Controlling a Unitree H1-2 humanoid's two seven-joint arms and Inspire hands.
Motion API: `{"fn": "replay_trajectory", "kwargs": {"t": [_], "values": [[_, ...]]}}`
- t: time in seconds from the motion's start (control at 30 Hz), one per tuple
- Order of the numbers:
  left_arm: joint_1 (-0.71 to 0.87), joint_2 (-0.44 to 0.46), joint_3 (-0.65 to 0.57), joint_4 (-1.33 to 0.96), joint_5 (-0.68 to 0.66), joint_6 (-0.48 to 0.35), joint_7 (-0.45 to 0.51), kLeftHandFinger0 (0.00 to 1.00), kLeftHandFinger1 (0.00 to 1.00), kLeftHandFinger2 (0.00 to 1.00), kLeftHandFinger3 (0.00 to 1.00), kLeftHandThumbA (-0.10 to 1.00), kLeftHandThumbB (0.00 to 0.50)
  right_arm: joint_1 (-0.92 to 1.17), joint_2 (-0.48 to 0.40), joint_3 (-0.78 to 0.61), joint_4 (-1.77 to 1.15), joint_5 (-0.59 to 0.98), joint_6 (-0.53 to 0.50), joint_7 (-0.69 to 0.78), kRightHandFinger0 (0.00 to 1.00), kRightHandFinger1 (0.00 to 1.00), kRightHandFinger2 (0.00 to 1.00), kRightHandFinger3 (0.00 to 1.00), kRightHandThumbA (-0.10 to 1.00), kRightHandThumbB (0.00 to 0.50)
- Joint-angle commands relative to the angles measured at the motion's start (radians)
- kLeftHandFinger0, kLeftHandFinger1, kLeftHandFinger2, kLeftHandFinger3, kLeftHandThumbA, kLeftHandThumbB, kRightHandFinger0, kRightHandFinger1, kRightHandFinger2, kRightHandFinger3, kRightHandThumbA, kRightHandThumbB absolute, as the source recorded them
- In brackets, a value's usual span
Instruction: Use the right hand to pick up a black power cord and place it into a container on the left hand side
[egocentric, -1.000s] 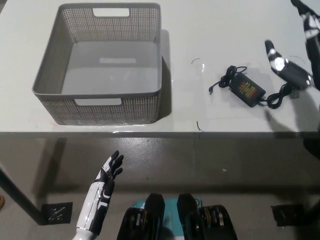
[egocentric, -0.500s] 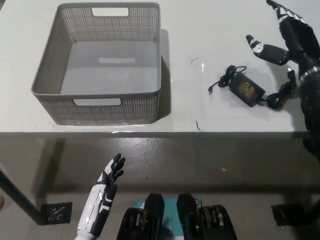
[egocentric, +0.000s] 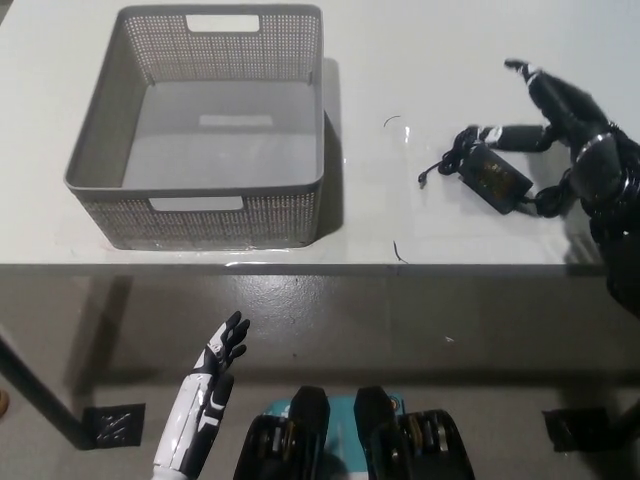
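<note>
Here, black right hand (egocentric: 575, 120) at right of frame, fingers spread wide above power adapter with cord (egocentric: 493, 173) on white table (egocentric: 420, 60), apparently poised for grasping. Grey mesh basket (egocentric: 205, 205) upper left, awaiting deposit. White left hand (egocentric: 215, 365) idle, lower left, holding nothing.

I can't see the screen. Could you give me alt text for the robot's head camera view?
A black right hand reaches with spread fingers over a black power cord lying on the right of a white table, not yet gripping it. An empty grey mesh basket stands on the table's left. The white left hand hangs open below the table edge.
</note>
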Motion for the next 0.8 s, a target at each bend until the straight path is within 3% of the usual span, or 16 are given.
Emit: {"fn": "replay_trajectory", "kwargs": {"t": [0.0,0.2,0.33,0.77], "values": [[-0.011,0.003,0.002,-0.028,0.006,-0.045,0.009,1.00,1.00,1.00,1.00,1.00,0.088,-0.082,-0.010,0.016,0.021,0.034,0.000,0.058,1.00,1.00,1.00,1.00,0.86,0.500],[-0.015,0.006,0.003,-0.019,0.000,-0.056,0.006,1.00,1.00,1.00,1.00,1.00,0.100,-0.074,-0.016,0.041,0.003,0.031,0.024,0.102,1.00,1.00,1.00,1.00,0.80,0.500],[-0.016,0.008,0.003,-0.019,0.004,-0.061,0.006,1.00,1.00,1.00,1.00,1.00,0.078,-0.063,-0.023,0.055,-0.019,0.026,0.033,0.120,1.00,1.00,1.00,1.00,0.80,0.500],[-0.030,0.008,0.008,-0.019,0.005,-0.056,0.008,1.00,1.00,1.00,1.00,1.00,0.088,-0.066,-0.021,0.054,-0.025,0.032,0.028,0.136,1.00,1.00,1.00,1.00,0.83,0.500]]}}
